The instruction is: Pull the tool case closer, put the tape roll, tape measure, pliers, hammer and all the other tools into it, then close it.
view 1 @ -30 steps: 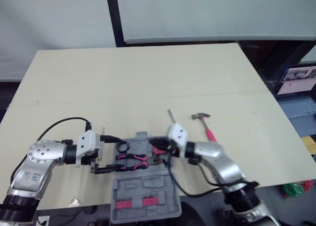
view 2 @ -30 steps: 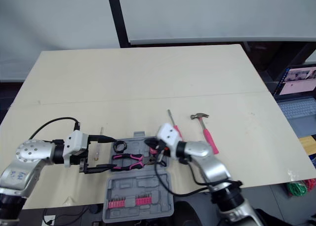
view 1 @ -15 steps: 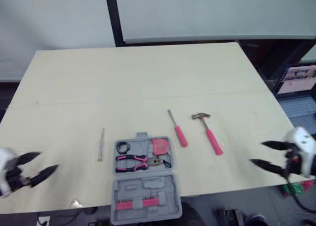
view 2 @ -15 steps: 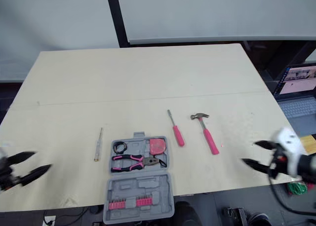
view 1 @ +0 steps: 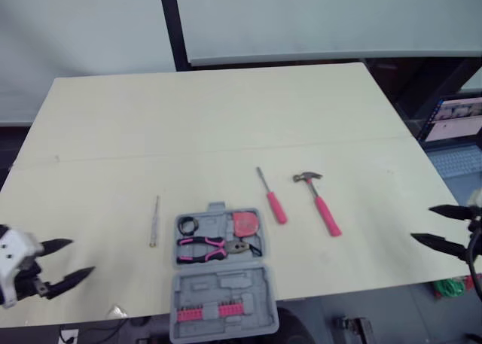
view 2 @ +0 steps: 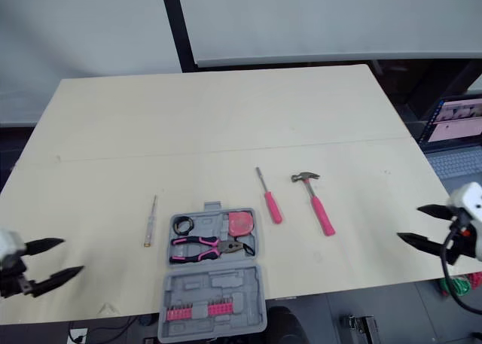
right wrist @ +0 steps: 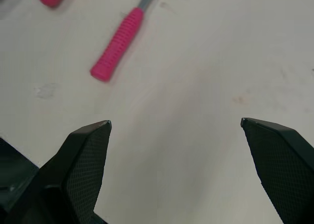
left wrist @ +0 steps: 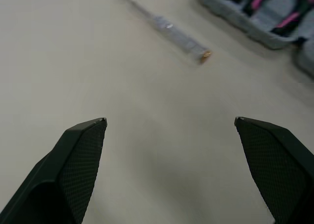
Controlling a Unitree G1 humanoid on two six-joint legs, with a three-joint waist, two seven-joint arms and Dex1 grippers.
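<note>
A second ago both grippers were down over the open tool case [view 1: 222,287], crowded around the pliers [view 1: 202,246] and the tape measure [view 1: 244,223]. Now they have drawn right back to the sides. The left gripper [view 1: 81,256] hangs over the near left part of the counter [view 1: 211,126], its fingers spread wide with nothing between them. The right gripper [view 1: 422,223] hangs over the near right part of the counter, equally spread and empty.

The case lies open at the near edge, with its near half seeming to overhang slightly. The pliers, the tape measure and the black tape roll [view 1: 187,225] lie in its far half, so that part of the job looks done. A row of pink bits sits in the near half.

Three tools are left out on the counter:
- The hammer [view 1: 320,201] lies to the right of the case.
- A pink-handled screwdriver [view 1: 273,201] lies between the hammer and the case.
- A thin screwdriver [view 1: 154,220] lies just left of the case (the left wrist view has it ahead of the left gripper's fingers).

The pull-back reads as a reset between placements. A sensible next move would be the right gripper going for the hammer or the pink screwdriver, and the left for the thin one. Closing comes last.
</note>
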